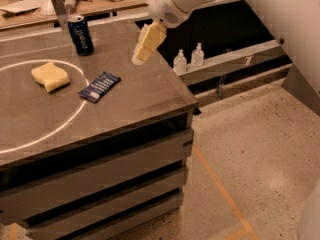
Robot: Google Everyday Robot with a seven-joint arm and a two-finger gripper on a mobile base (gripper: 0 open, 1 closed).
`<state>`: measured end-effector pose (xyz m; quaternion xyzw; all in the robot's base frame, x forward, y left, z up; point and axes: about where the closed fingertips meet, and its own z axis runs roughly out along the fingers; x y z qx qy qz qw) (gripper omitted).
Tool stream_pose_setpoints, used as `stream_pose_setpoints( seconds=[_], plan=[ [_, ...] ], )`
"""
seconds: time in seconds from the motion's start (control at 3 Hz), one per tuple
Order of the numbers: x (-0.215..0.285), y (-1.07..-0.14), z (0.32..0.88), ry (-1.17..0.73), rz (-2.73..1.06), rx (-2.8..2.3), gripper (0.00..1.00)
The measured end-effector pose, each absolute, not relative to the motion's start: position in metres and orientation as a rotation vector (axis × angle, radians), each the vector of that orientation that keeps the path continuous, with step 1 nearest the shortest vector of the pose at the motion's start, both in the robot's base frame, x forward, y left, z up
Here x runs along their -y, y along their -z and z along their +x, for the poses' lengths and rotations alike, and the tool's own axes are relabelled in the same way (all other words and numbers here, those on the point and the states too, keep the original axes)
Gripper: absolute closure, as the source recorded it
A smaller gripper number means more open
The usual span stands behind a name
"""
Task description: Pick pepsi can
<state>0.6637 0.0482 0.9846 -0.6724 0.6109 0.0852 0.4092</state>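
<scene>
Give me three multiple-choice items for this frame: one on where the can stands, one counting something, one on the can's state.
1. Where is the can? A: near the far edge of the table. B: on the floor. C: at the table's near corner.
2. How many small clear bottles stand on the ledge right of the table? A: one. B: two. C: four.
3. What state is the can in? A: lying on its side. B: lifted off the table. C: upright and untouched.

Answers: 1 A, it stands by the far edge, left of the gripper. 2 B, two stand side by side. 3 C, the gripper hovers above the table's right side, apart from the can.
</scene>
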Motion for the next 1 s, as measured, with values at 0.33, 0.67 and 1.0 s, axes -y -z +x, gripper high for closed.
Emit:
stream_pose_setpoints(
  seconds=[0.33,0.67,1.0],
  plan=[
    [-0.054,-0.996,0.679,-0.184,-1.633,-1.508,0.00],
    [-0.056,-0.994,0.681,-0.181,-1.619,-1.506,0.00],
    [-0.062,-0.984,0.710,-0.162,-1.548,-1.495,0.00]
  ],
)
